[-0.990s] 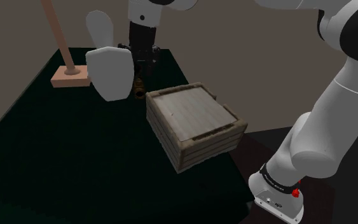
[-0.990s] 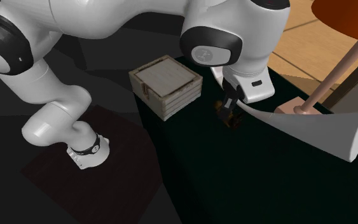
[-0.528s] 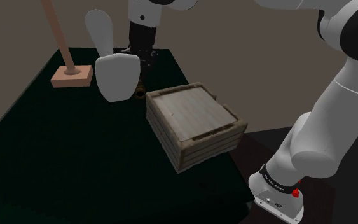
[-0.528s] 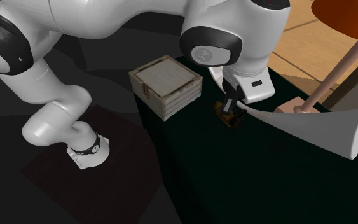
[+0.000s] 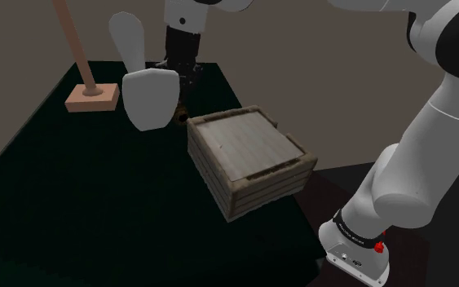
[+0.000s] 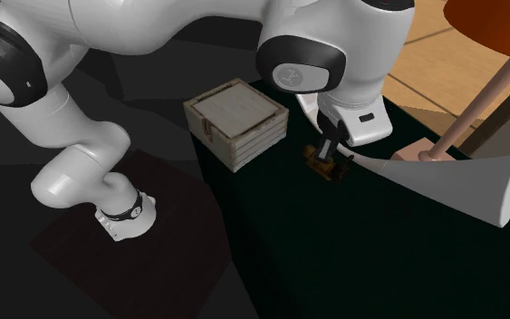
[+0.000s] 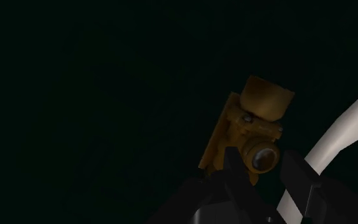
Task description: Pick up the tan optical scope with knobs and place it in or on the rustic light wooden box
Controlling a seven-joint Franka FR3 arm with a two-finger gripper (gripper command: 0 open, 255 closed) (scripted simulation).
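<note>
No legible text, labels or numbers.

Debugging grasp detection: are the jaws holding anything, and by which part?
Yes, the tan scope. The jaws clasp it at its round lens end, one on each side, and the rest of the body sticks out beyond them.

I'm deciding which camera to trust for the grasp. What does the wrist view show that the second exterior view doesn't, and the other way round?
Wrist view: a close look at the tan scope, with its knobs and round end piece, and the gripper right at that end.
Second exterior view: the wooden box standing apart from the scope on the dark table, plus the lamp base and the white arm.
Both: the scope, the gripper and the white curved object close beside them.
</note>
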